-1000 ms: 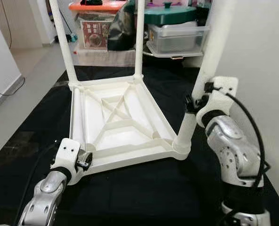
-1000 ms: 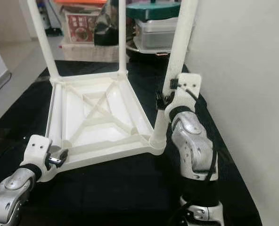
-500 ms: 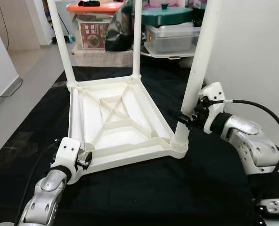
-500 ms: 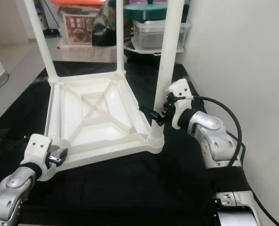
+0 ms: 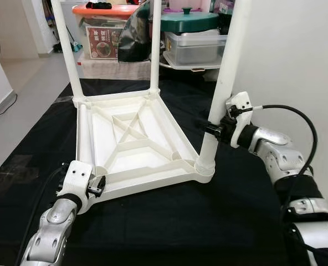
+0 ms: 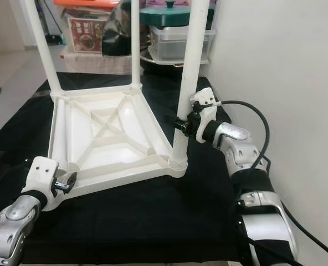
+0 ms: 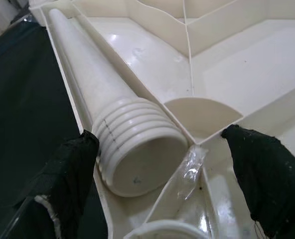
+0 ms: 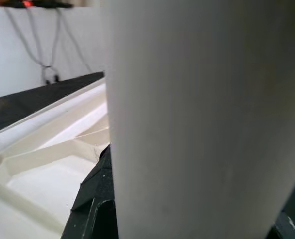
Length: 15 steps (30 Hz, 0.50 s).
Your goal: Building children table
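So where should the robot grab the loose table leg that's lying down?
Probably around the smooth shaft of the loose leg, just above its ribbed end, coming down from above. It lies flat along the upturned tabletop's rim. The left gripper already sits open there, fingers either side.

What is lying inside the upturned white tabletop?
A loose white table leg lies along the left edge of the upturned tabletop, its ribbed end between the open left gripper fingers. Crossed stiffening ribs show; the cloth underneath is hidden.
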{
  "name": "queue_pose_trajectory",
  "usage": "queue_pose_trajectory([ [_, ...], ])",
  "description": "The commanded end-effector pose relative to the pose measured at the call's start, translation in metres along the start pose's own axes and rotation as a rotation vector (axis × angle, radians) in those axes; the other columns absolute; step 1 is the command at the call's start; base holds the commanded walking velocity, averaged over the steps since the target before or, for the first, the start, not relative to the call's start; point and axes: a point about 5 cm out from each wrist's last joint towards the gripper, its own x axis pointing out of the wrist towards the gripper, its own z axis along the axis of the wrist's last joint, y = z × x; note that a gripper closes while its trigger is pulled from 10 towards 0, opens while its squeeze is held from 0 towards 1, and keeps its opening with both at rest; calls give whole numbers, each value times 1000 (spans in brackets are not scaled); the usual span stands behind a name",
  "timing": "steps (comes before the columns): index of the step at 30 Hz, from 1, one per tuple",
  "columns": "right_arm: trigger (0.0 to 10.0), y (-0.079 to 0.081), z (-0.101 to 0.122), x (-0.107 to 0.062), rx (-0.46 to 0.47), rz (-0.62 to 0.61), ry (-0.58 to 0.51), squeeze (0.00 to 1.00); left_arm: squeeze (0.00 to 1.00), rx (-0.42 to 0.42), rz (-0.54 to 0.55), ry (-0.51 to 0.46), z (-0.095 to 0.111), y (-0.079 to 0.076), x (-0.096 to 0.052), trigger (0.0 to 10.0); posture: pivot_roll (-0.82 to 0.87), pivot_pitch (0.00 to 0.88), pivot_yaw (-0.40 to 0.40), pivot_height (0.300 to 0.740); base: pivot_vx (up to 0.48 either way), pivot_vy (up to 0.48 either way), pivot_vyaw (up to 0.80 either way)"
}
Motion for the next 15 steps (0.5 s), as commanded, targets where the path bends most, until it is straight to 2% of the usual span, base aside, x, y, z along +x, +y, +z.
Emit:
queue_pose_trajectory([
  [1, 0, -10, -20, 1, 15, -242, 138, 0, 0, 16, -10, 58, -12, -1, -2, 10000, 119, 0, -79, 740, 0, 0, 0],
  [2, 0, -13, -29, -1, 90, -498, 157, 0, 0, 16, -11, 61, -13, -1, -2, 10000, 112, 0, -72, 740, 0, 0, 0],
  [4, 0, -13, -29, -1, 90, -498, 157, 0, 0, 16, -11, 61, -13, -1, -2, 10000, 112, 0, -72, 740, 0, 0, 0],
  [5, 0, -10, -36, -4, 143, -684, 179, 0, 0, 16, -13, 64, -13, -2, -2, 10000, 110, 0, -72, 740, 0, 0, 0],
  [6, 0, 10, -41, 0, 211, -799, 175, 0, 0, 15, -18, 66, -14, -4, -1, 10000, 108, 0, -63, 740, 0, 0, 0],
  [7, 0, 10, -41, 0, 211, -799, 175, 0, 0, 15, -18, 66, -14, -4, -1, 10000, 108, 0, -63, 740, 0, 0, 0],
  [8, 0, 36, -40, 6, 259, -841, 155, 0, 0, 16, -25, 64, -13, -5, -1, 10000, 107, 0, -62, 740, 0, 0, 0],
  [10, 0, 68, -34, 17, 317, -821, 129, 0, 0, 16, -31, 63, -12, -7, 1, 10000, 104, 0, -56, 740, 0, 0, 0],
  [12, 0, 68, -34, 17, 317, -821, 129, 0, 0, 16, -31, 63, -12, -7, 1, 10000, 104, 0, -56, 740, 0, 0, 0],
  [13, 0, 75, -33, 23, 328, -793, 122, 0, 0, 17, -31, 63, -12, -7, 2, 10000, 104, 0, -56, 740, 0, 0, 0],
  [14, 0, 75, -33, 23, 328, -793, 122, 0, 0, 17, -31, 63, -12, -7, 2, 10000, 104, 0, -56, 740, 0, 0, 0],
  [15, 10000, 85, -25, 32, 345, -713, 79, 0, 0, 18, -30, 63, -11, -6, 3, 10000, 99, 0, -60, 740, 0, 0, 0],
])
